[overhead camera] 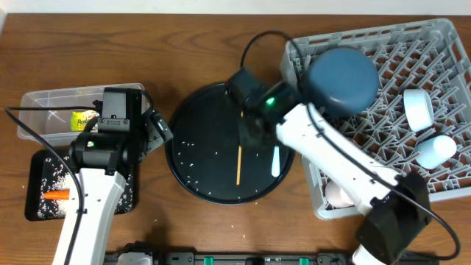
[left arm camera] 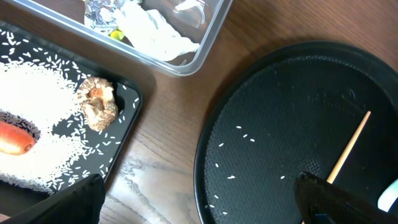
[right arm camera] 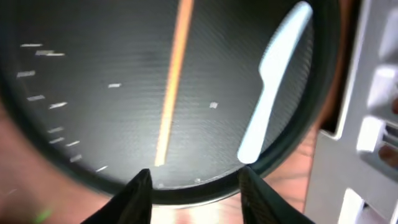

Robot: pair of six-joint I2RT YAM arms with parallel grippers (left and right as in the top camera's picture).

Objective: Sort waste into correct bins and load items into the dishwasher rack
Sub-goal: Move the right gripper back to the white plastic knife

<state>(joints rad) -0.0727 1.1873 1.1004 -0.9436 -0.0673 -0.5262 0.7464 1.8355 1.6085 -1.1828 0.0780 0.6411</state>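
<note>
— Where do your right jaws stand?
— Your right gripper (right arm camera: 196,186) hangs over the round black tray (overhead camera: 191,132), jaws partway apart with nothing between them. The thin wooden chopstick (right arm camera: 171,87) ends just above the gap; the blur hides whether a fingertip touches it. The pale-blue flat utensil (right arm camera: 270,93) lies to its right on the same tray.
— And your left?
— Your left gripper (left arm camera: 199,202) is spread wide and empty, low in its wrist view. At upper left there, the clear tub (left arm camera: 210,34) holds the crumpled tissue (left arm camera: 152,31). The shallow black tray (left arm camera: 122,134) holds rice (left arm camera: 37,93), dried mushroom and carrot (left arm camera: 12,138). The dark-blue bowl (overhead camera: 342,77) sits in the rack (overhead camera: 441,44), upper right of the overhead view.
</note>
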